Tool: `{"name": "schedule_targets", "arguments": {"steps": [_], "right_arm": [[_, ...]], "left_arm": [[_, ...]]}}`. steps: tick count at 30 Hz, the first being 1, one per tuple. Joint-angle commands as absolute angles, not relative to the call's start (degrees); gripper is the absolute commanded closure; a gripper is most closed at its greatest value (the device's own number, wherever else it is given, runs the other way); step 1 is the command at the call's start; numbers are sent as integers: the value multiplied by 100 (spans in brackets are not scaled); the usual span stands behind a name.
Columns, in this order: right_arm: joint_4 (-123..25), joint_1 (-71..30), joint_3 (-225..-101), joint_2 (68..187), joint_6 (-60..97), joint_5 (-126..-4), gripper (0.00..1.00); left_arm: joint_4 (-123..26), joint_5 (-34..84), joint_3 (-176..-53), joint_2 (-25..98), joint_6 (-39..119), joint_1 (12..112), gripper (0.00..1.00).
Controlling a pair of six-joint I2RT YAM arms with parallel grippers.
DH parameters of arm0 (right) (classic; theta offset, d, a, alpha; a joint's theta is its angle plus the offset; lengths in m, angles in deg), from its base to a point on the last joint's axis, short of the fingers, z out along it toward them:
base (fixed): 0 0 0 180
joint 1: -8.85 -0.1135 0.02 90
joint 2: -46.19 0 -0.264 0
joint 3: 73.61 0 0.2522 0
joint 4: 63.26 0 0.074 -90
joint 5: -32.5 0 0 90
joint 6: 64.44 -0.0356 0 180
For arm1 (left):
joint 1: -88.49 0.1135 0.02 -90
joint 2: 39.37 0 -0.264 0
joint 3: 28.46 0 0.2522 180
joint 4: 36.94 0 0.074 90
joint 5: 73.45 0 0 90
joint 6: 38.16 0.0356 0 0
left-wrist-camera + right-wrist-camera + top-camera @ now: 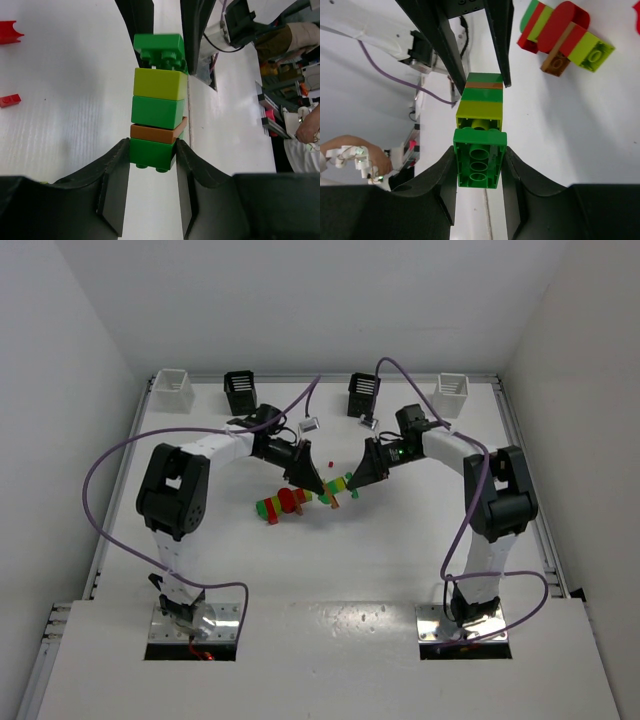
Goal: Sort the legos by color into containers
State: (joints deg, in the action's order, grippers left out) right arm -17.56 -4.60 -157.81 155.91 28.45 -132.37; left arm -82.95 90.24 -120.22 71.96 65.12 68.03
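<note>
The green and yellow-green lego stack is at tabletop centre, gripped at both ends: left end effector closed on one green brick, right end effector on the other; red lego cluster lower left

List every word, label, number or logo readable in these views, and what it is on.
No readable text in any view.
On the white patch at the left arm's wrist: too small to tell any print.
On the lego stack: no marking legible on its studs.
</note>
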Motion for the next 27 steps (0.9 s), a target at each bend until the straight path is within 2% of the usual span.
{"name": "schedule_targets", "arguments": {"steps": [1, 9, 10, 12, 13, 15, 17, 23, 27], "right_arm": [[-1909, -381, -15813, 15588, 3171, -13002, 100], [-1856, -381, -15821, 15782, 3171, -12266, 98], [-1795, -442, -15822, 15842, 3049, -12071, 84], [-1742, -503, -15909, 15905, 2891, -11605, 73], [-1881, -504, -15909, 15905, 2577, -11543, 56], [-2076, -504, -15909, 15905, 2381, -11489, 40], [-2129, -504, -15909, 15905, 2319, -11568, 30], [-2006, -504, -16076, 16028, 2371, -12691, 30], [-1883, -644, -16138, 16028, 2573, -12834, 30]], "left_arm": [[-8671, 8985, -12053, 7294, 7159, 6890, 85], [-9131, 8283, -12115, 7296, 7821, 7065, 88], [-9131, 8212, -12062, 7295, 7908, 7065, 88], [-9131, 8045, -12062, 7242, 7962, 7065, 88], [-9131, 8044, -12062, 7242, 7962, 7065, 88], [-9131, 7887, -12062, 7190, 8023, 7065, 88], [-9131, 7833, -12062, 7137, 8023, 7013, 88], [-9017, 7631, -12062, 7084, 8023, 6898, 88], [-8965, 7763, -12062, 7031, 8023, 6793, 88]]}}
